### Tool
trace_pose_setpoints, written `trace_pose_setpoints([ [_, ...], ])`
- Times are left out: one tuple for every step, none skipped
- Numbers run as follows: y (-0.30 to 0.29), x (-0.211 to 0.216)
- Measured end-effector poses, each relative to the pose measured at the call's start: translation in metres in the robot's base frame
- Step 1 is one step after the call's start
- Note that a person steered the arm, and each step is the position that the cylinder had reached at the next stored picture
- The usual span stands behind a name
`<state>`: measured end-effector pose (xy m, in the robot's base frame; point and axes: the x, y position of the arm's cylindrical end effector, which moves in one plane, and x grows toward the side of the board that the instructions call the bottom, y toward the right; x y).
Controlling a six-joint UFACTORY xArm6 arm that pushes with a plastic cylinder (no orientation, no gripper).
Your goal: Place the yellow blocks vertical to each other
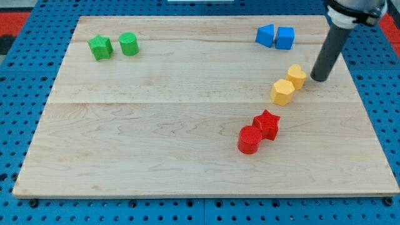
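Observation:
Two yellow blocks lie at the board's right. The upper yellow block point(297, 75) touches the lower, larger yellow block point(282, 92), which sits down and to the left of it, so the pair runs diagonally. My tip point(319, 79) rests on the board just right of the upper yellow block, a small gap apart from it. The dark rod rises from the tip toward the view's top right.
A blue pair point(275, 37) sits near the top edge, right of centre. A red star point(267, 124) and red cylinder point(250, 139) touch below the yellow blocks. A green star point(100, 47) and green cylinder point(129, 44) sit at top left. The wooden board point(156, 137) rests on blue pegboard.

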<state>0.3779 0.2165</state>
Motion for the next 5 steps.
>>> trace_pose_setpoints([
  [-0.068,0.003],
  [-0.041,0.014],
  [0.010,0.060],
  [-0.028,0.079],
  [-0.068,0.061],
])
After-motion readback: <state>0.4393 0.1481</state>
